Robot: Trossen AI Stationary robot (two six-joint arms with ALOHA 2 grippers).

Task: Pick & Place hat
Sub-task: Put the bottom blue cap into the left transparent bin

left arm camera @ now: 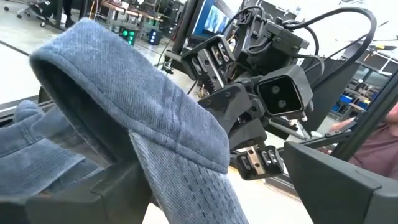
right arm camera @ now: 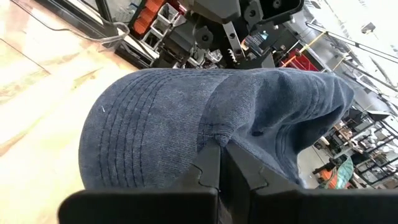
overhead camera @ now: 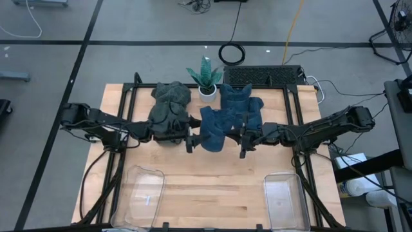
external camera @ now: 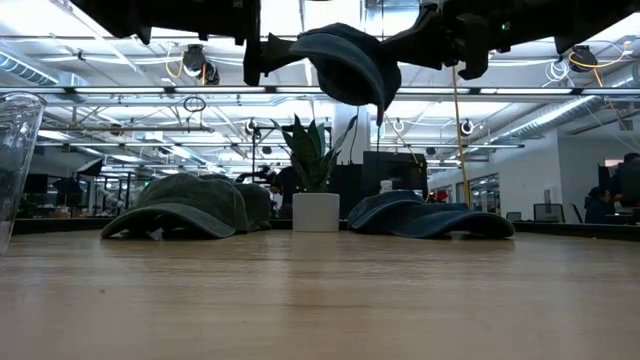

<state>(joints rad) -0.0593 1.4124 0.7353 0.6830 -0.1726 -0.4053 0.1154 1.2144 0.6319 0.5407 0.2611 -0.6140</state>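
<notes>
Hanging above the table, blue hat [overhead camera: 214, 127] brim down, pinched by right gripper [overhead camera: 244, 142], left gripper [overhead camera: 190, 138] spread.

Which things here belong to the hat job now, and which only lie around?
For the job:
- blue hat held in the air
- right gripper, shut on its edge
- left gripper, open beside it
- two clear bins at the table's front

Lying about:
- green hats
- other blue hats
- potted plant
</notes>
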